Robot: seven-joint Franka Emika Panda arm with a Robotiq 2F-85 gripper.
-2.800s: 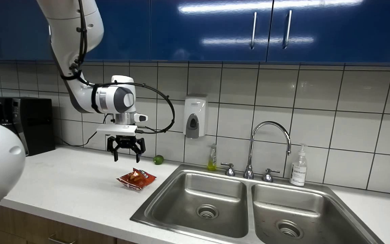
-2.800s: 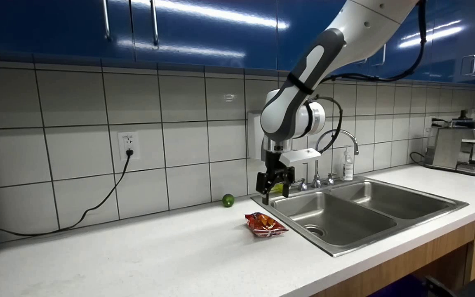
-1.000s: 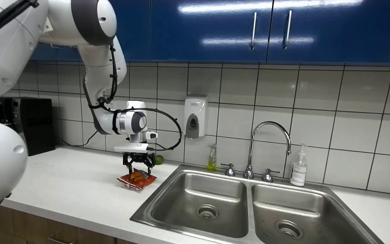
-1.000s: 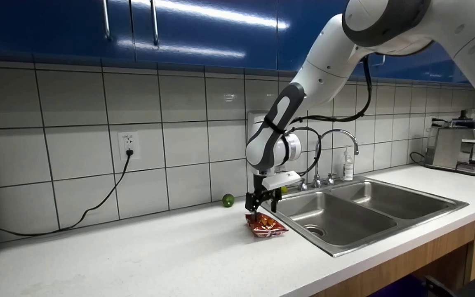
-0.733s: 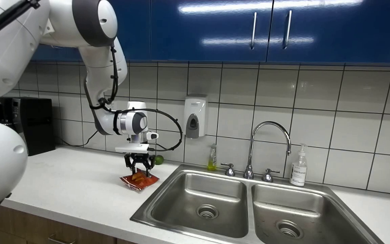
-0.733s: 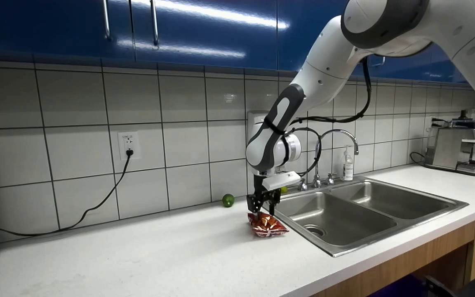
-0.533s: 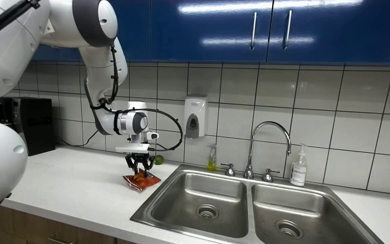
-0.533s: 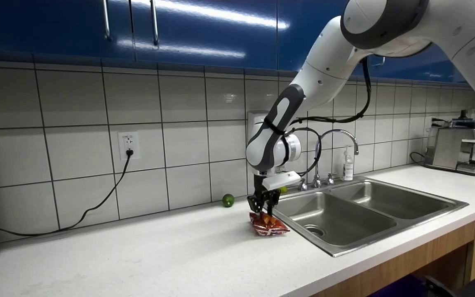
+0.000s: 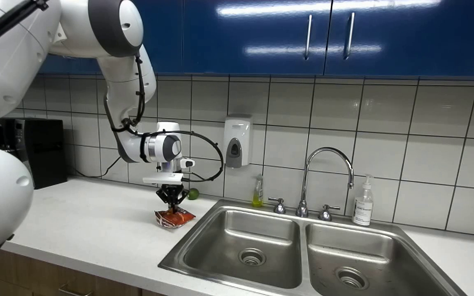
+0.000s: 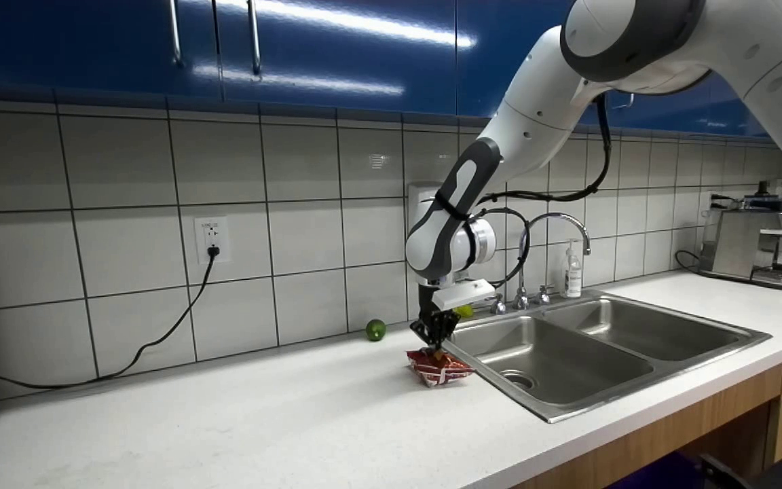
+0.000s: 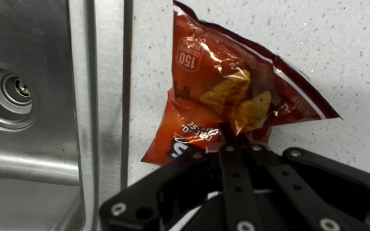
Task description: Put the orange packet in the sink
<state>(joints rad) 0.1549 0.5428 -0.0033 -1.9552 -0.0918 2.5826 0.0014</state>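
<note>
The orange packet [image 9: 175, 219], crinkled and red-orange, is on the white counter just beside the sink's rim. My gripper [image 9: 173, 209] points down over it with its fingers together, pinching the film. In the wrist view the packet [image 11: 201, 64] is creased and folded up around the gripper [image 11: 236, 134]; the fingertips are partly hidden in it. Both exterior views show the same grip on the packet [image 10: 437, 372]. Whether its underside touches the counter I cannot tell. The sink [image 9: 278, 269], the steel basin nearer the packet, holds only its round drain.
A divider separates the second basin [image 9: 323, 267]. Behind the basins stand the curved faucet [image 9: 331, 149], a yellow spray bottle [image 9: 258, 193] and a pump bottle [image 9: 363, 205]. A lime [image 9: 193, 193] lies by the wall, beneath a soap dispenser [image 9: 237, 142] and blue cabinets [image 9: 257, 37].
My gripper came down onto the packet, and its fingers went from wide apart to together. The packet shifted slightly toward the sink and became bunched between them.
</note>
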